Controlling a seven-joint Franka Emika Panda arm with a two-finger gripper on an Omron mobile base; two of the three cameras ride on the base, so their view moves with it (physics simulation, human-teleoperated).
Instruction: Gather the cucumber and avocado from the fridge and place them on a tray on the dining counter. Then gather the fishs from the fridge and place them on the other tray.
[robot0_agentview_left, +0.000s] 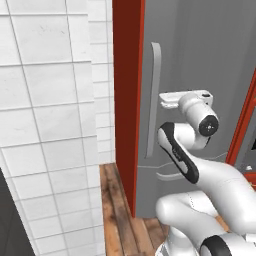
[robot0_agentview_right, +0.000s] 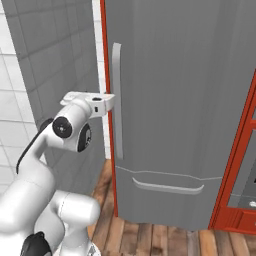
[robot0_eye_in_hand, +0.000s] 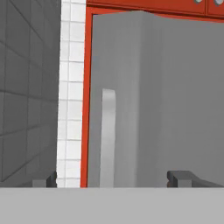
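The 2 dark fingers (robot0_eye_in_hand: 46, 181) stand wide apart and hold nothing, just in front of the long vertical grey handle (robot0_eye_in_hand: 107, 138) of the tall grey fridge door (robot0_agentview_right: 180, 100), which is closed. A red frame (robot0_eye_in_hand: 87, 96) borders the door, with white wall tiles (robot0_agentview_left: 45, 125) beside it and a wooden plank floor (robot0_agentview_right: 150, 237) below.

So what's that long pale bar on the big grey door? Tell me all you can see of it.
It is the fridge door handle: a long, slim, light grey bar, smooth and matte, standing upright near the left edge of the closed grey fridge door, beside the red frame. Its top end is rounded. The open gripper faces it at mid-height and looks short of touching it.
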